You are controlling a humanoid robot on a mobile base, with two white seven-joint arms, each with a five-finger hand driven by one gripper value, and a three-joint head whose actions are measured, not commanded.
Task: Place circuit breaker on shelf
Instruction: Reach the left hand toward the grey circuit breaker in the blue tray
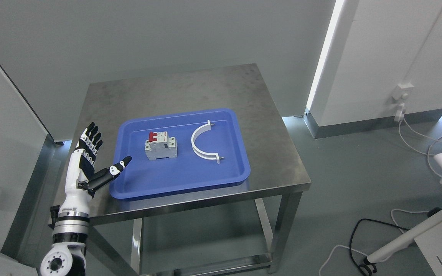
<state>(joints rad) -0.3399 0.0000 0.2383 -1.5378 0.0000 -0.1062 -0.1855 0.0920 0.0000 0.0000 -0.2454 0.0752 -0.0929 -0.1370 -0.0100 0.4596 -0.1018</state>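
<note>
The breaker is sitting upright in the left half of a blue tray, with a white curved clip lying to its right. The tray is resting on a steel surface against a grey wall. The left hand is hovering at the tray's left edge, fingers spread, holding nothing. Cables are trailing across the floor at right.

We log circuit breaker in tray on table, apparently a curved bracket to its right.
</note>
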